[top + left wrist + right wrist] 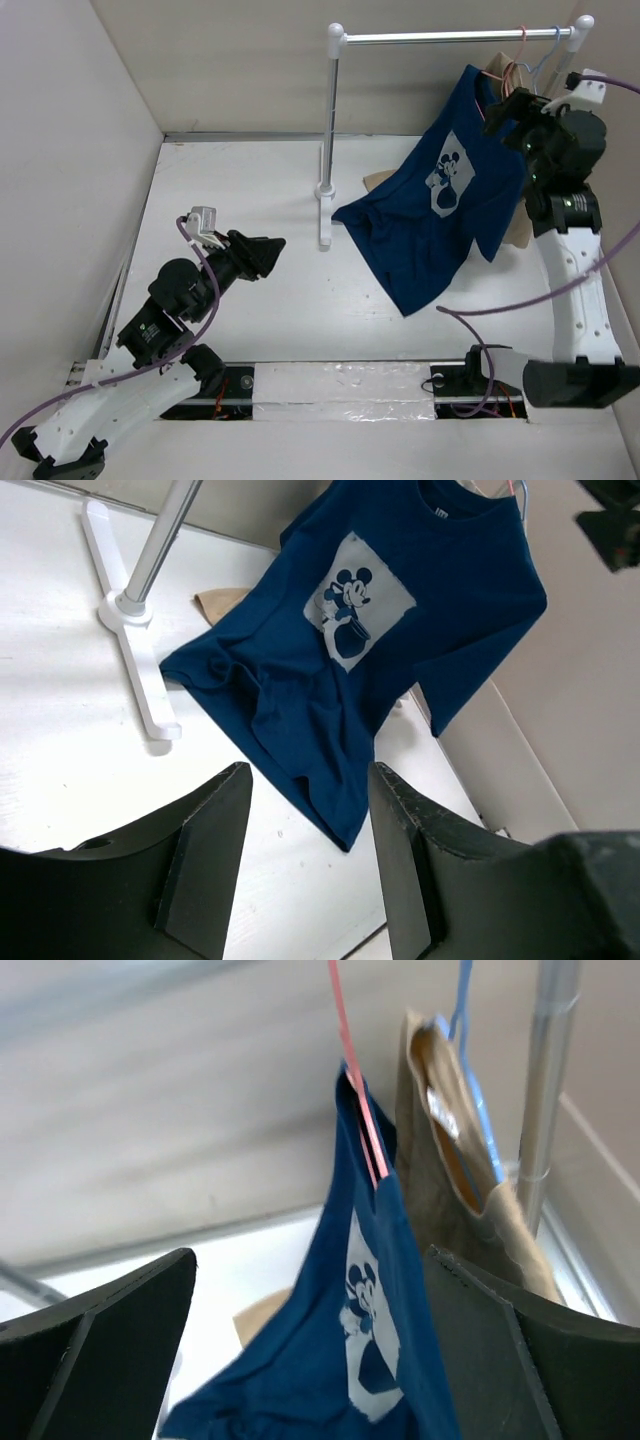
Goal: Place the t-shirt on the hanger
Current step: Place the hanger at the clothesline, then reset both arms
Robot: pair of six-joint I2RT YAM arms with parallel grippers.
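Note:
The navy t-shirt [445, 200] with the mouse print hangs from the pink hanger [519, 52] on the rail, and its lower hem trails onto the table. The right wrist view shows the pink hanger wire [356, 1090] running into the collar of the t-shirt [340, 1360]. My right gripper [512, 112] is up beside the collar, jaws open wide with nothing between them [310, 1255]. My left gripper [272, 255] hovers high over the table left of the shirt, open and empty [310, 780]; the t-shirt [400, 610] lies well ahead of it.
A white clothes rack [330, 130] stands mid-table, its base [140, 680] near the shirt's hem. A tan t-shirt [450, 1170] on a light blue hanger [463, 1020] hangs right behind the navy one. White walls enclose the table.

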